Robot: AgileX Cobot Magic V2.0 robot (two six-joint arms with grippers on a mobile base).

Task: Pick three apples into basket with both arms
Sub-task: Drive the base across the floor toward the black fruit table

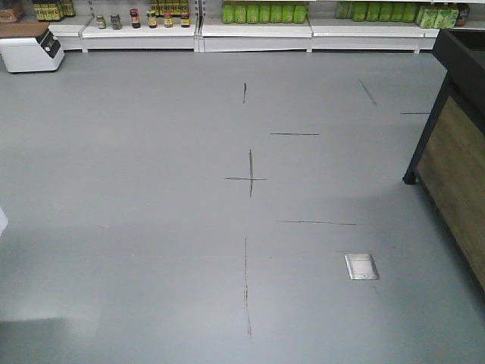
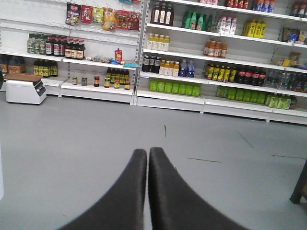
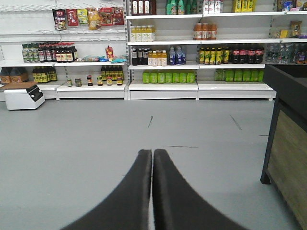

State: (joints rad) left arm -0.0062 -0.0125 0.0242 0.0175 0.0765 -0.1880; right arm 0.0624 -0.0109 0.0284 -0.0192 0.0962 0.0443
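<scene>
Grey floor (image 1: 136,227) w/ black lines (image 1: 250,174), white shelves (image 3: 163,86) of bottles (image 3: 168,76) at back, dark wood-panel stand (image 1: 455,159) rt.

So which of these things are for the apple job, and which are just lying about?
For the job: left gripper, right gripper, both shut, empty; no apples or basket in view.
Just there: shelved bottles, white machine, wooden counter, floor plate.

Pointing over smooth grey floor (image 2: 72,143) toward stocked white metal shelves (image 2: 170,98), black left pincer (image 2: 147,151) closed, 2 curved fingers (image 2: 128,191) pressed together.
</scene>
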